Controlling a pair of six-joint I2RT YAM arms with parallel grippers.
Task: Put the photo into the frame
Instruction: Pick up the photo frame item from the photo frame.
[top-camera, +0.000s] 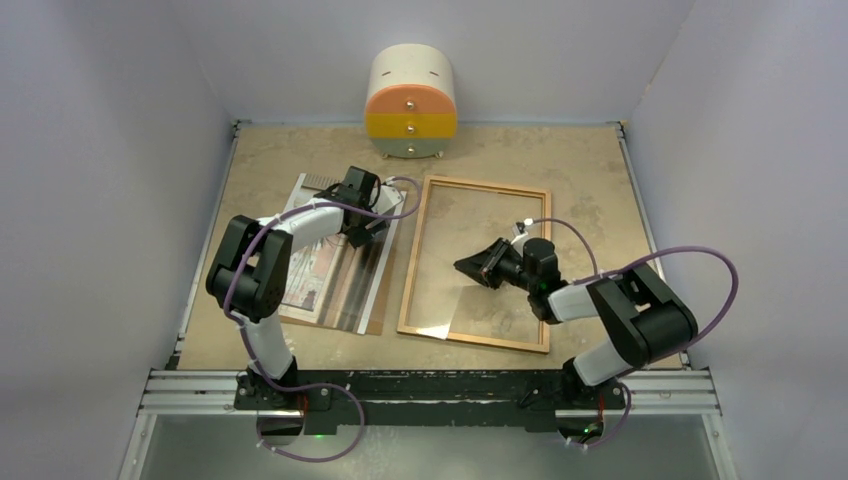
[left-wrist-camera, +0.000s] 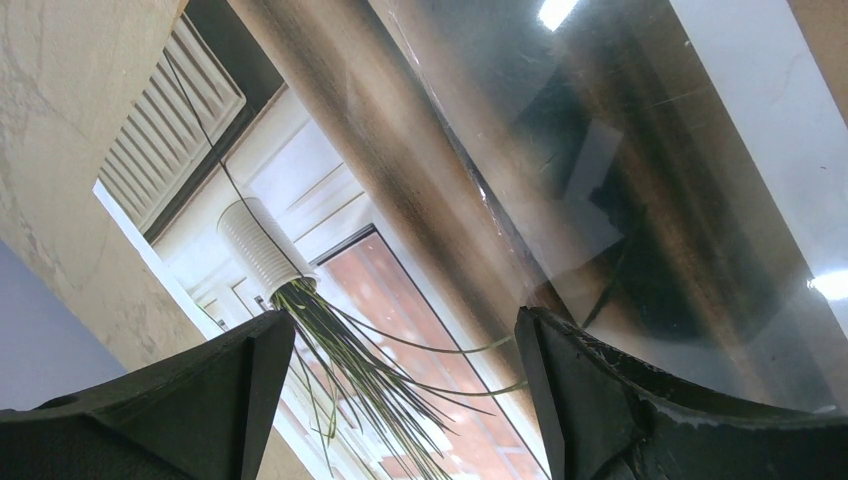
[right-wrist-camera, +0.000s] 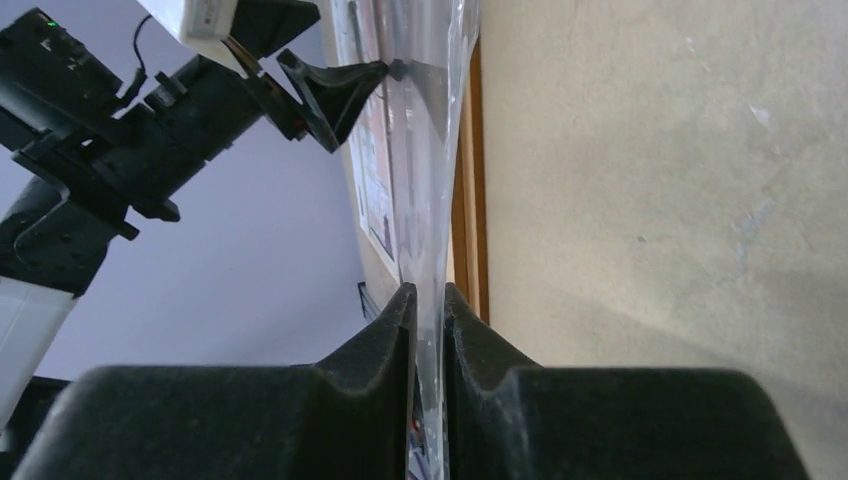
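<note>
— Closest up: right gripper. Pinched nearly shut on the edge of a thin clear sheet, only a sliver left between the black fingers.

— And placed where?

— Over the inside of the frame, low above the table. Thin reddish-brown wood, lying flat, right of centre.

— Running which way from that grip?

— Leftward, across to the photo. Covers its right part with glare and streaky reflections.

— Describe the photo.

— Large glossy print, face up on a brown board just left of the frame. White window woodwork, a ribbed white pot with long spiky green leaves, reddish brick behind the glass. Slatted white panel at one end, broad grey-brown curtain band along the side under the sheet. Not in the frame yet.

— And the left gripper?

— Spread wide, hovering close above the print near the plant, nothing between its fingers. Touching the sheet or not: cannot tell.

— Anything else?

— Rounded little drawer unit at the back wall, cream, orange and yellow, well apart from frame and print.
</note>
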